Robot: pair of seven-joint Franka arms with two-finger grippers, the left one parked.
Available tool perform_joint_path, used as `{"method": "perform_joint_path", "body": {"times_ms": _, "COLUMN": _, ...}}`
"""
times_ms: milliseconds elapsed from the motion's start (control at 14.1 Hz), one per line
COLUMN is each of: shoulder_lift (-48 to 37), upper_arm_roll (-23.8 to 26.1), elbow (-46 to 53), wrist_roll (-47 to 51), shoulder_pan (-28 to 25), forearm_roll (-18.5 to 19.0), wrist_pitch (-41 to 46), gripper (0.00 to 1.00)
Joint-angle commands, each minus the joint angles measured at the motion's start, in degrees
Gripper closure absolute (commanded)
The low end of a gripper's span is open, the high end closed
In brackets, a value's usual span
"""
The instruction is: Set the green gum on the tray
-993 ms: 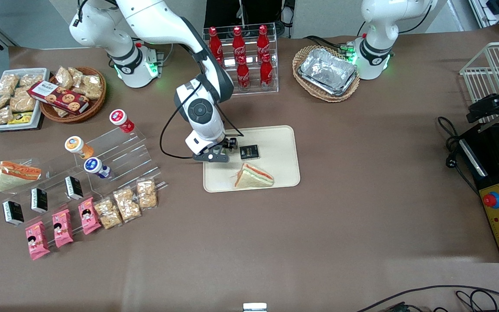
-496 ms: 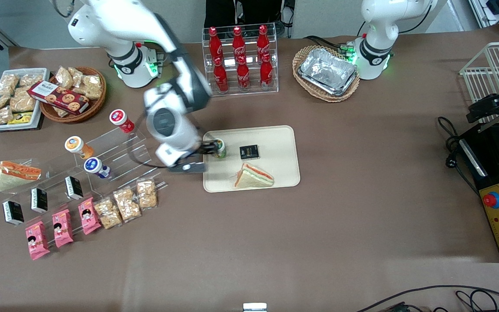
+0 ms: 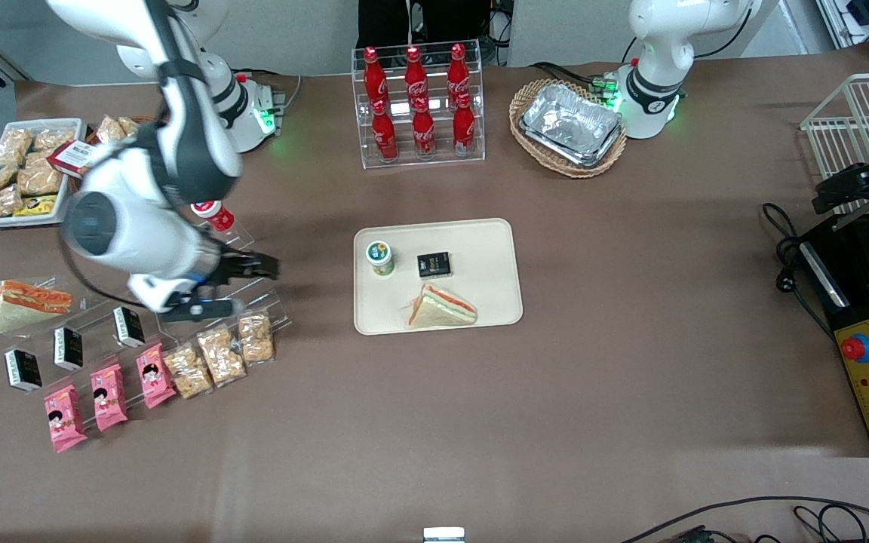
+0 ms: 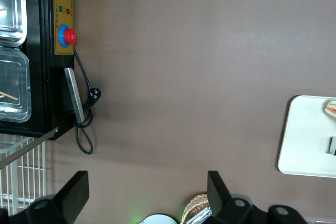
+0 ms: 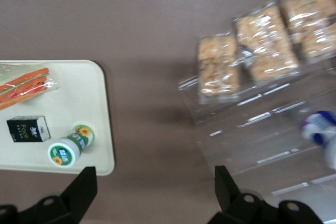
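Note:
The green gum, a small bottle with a green-rimmed white cap, stands upright on the cream tray, near the tray's edge toward the working arm's end. In the right wrist view the green gum sits near a corner of the tray. My right gripper hovers over the bare table between the tray and the clear rack, well away from the gum. The gripper is open, and only brown tabletop shows between its black fingers.
A wrapped sandwich and a small black box share the tray. A clear stepped rack holds a red-capped bottle, a blue-capped bottle and snack packs. Cola bottles and a foil-tray basket stand farther back.
The gripper has let go of the green gum and swung away from the tray toward the clear rack. The gum now stands on the tray.

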State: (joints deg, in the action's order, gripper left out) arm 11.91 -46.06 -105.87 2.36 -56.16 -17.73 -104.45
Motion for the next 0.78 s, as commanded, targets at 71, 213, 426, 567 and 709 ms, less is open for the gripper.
{"method": "perform_joint_path", "body": {"times_ms": 71, "shoulder_lift": 0.75, "upper_arm_roll": -7.97, "elbow": 8.38, "wrist_roll": -5.26, "shoulder_pan": -0.36, "forearm_roll": 1.98, "wrist_pitch": 9.77, "gripper": 0.00}}
{"method": "perform_joint_path", "body": {"times_ms": 213, "shoulder_lift": 0.75, "upper_arm_roll": -10.35, "elbow": 11.99, "wrist_roll": -5.26, "shoulder_pan": -0.27, "forearm_roll": 4.18, "wrist_pitch": 13.55, "gripper": 0.00}}
{"method": "perform_joint_path", "body": {"times_ms": 426, "shoulder_lift": 0.83, "upper_arm_roll": -14.92, "elbow": 17.44, "wrist_roll": -5.35, "shoulder_pan": 0.08, "forearm_roll": 5.33, "wrist_pitch": 18.47, "gripper": 0.00}}
{"method": "perform_joint_path", "body": {"times_ms": 567, "shoulder_lift": 0.75, "upper_arm_roll": -15.55, "elbow": 19.73, "wrist_roll": -5.35, "shoulder_pan": 1.74, "forearm_roll": 5.33, "wrist_pitch": 19.55, "gripper": 0.00}}
{"method": "perform_joint_path", "body": {"times_ms": 709, "shoulder_lift": 0.75, "upper_arm_roll": -14.94, "elbow": 21.05, "wrist_roll": -5.44, "shoulder_pan": 4.81, "forearm_roll": 4.98, "wrist_pitch": 20.42, "gripper": 0.00}}
